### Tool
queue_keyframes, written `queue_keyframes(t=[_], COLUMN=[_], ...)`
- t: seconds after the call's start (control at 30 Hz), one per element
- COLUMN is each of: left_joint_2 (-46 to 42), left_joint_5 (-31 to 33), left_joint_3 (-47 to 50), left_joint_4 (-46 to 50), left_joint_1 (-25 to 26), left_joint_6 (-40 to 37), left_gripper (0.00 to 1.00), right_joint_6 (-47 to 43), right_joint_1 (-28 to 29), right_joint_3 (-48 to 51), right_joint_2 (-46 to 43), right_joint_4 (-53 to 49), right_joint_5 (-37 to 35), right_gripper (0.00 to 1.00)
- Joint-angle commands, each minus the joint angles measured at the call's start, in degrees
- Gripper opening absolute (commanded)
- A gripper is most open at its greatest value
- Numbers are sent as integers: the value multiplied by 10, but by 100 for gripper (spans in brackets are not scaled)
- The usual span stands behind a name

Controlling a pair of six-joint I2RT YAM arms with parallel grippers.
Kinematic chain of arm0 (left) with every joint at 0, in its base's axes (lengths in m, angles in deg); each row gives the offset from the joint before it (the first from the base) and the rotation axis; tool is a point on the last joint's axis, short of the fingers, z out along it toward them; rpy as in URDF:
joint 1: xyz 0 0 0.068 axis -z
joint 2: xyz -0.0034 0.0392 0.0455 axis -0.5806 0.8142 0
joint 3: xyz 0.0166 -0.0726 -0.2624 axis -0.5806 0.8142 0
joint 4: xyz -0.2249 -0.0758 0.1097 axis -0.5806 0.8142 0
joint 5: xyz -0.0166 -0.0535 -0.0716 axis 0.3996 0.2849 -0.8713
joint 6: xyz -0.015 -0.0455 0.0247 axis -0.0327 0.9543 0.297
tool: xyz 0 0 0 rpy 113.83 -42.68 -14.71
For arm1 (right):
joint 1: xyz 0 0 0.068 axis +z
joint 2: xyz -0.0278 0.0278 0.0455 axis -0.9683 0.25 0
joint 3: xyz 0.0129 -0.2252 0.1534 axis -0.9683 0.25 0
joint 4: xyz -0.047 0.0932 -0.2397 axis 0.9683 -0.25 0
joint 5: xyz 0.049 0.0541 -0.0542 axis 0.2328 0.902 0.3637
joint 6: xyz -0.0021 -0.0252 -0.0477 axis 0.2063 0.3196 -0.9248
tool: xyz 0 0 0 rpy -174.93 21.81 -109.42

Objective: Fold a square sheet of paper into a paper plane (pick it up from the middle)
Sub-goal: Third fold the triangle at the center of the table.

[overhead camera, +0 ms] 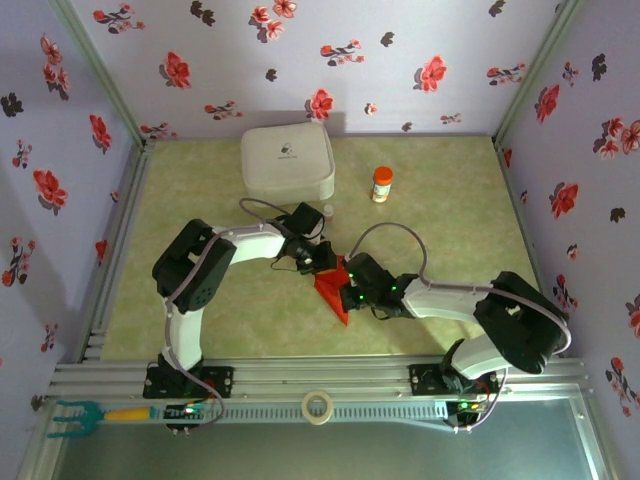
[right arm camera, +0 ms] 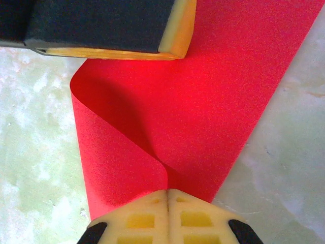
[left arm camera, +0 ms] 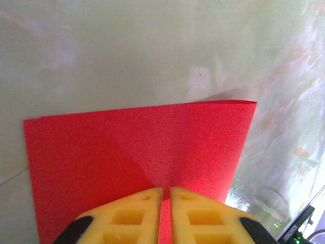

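The square sheet of paper (overhead camera: pixel 333 291), bright red, lies on the green table between both grippers and is curled over on itself. In the left wrist view the sheet (left arm camera: pixel 137 157) spreads flat ahead, and my left gripper (left arm camera: pixel 166 191) is slightly open over it. In the right wrist view the sheet (right arm camera: pixel 213 101) bends into a soft fold with one flap rolled over. My right gripper (right arm camera: pixel 167 192) is shut on it where the fold meets. The left gripper's finger (right arm camera: pixel 106 25) shows at the top of that view. The paper plane is not finished yet.
A white rounded case (overhead camera: pixel 287 160) stands at the back of the table, with an orange-capped small bottle (overhead camera: pixel 381 184) to its right. A tape roll (overhead camera: pixel 318 407) and a green-tipped tool (overhead camera: pixel 75 415) lie on the front rail. Flowered walls enclose three sides.
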Motion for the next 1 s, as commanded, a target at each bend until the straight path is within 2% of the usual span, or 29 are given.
queue_keyframes(t=[0.0, 0.97], left_joint_2=[-8, -10], left_joint_5=[17, 17], left_joint_3=[18, 18], left_joint_4=[27, 24], left_joint_1=[5, 5], left_joint_6=[2, 7], left_gripper=[14, 14], right_joint_6=[-8, -3], right_joint_1=[-7, -10], right_joint_3=[-16, -21], right_joint_2=[6, 17], right_joint_4=[-10, -23], right_joint_5=[-15, 18], right_gripper=[0, 0])
